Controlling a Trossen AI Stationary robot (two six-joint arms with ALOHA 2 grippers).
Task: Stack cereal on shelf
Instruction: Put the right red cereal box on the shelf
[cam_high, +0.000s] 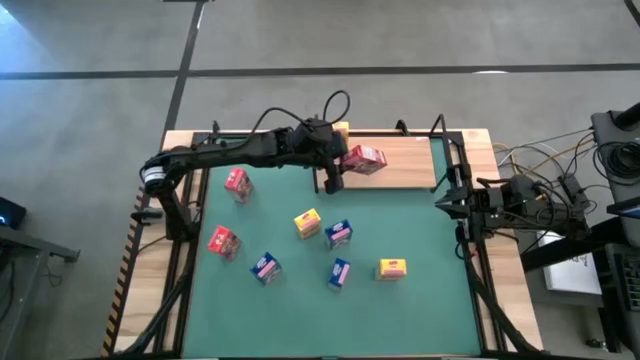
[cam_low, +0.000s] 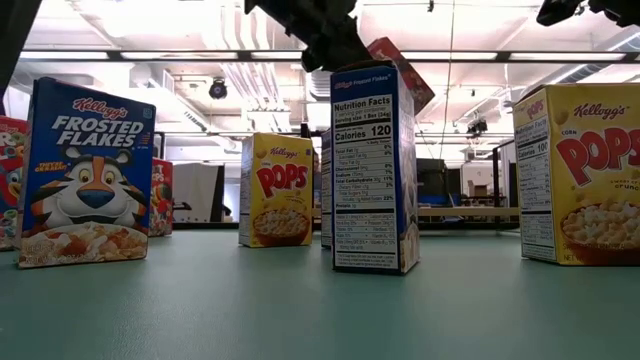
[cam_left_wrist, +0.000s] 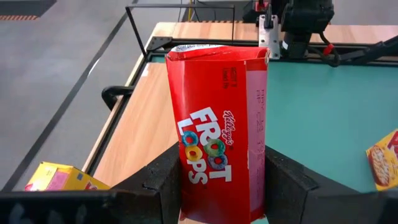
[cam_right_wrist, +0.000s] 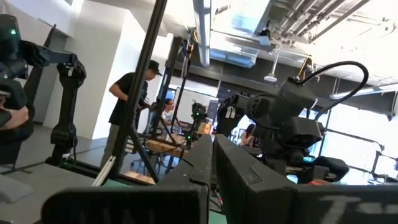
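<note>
- Near zone of the green mat (cam_high: 400, 310): six cereal boxes stand loose and apart, waiting for pickup. From left to right there is a red box (cam_high: 223, 241), a blue box (cam_high: 265, 267), a yellow box (cam_high: 307, 223), two blue boxes (cam_high: 338, 233) (cam_high: 339, 272) and a yellow box (cam_high: 392, 268).
- Middle left: one further red box (cam_high: 237, 184) stands alone on the mat, also unplaced.
- Far centre: the left gripper (cam_high: 333, 166) is clamped on a red Froot Loops box (cam_high: 364, 159), one finger pressing each narrow side in the left wrist view. This side grip keeps the base free for setting down.
- The held box hangs tilted over the near left part of the shelf (cam_high: 405, 170), the light-wood board at the far edge. Judged from this pose, the placing step is in hand and release has not occurred.
- Far left of the shelf: a yellow box (cam_high: 341, 129) lies on the board just beyond the gripper, partly hidden by the arm.
- Right edge: the right gripper (cam_high: 445, 203) waits beside the mat with its jaws closed and empty, clear of the working arm.
</note>
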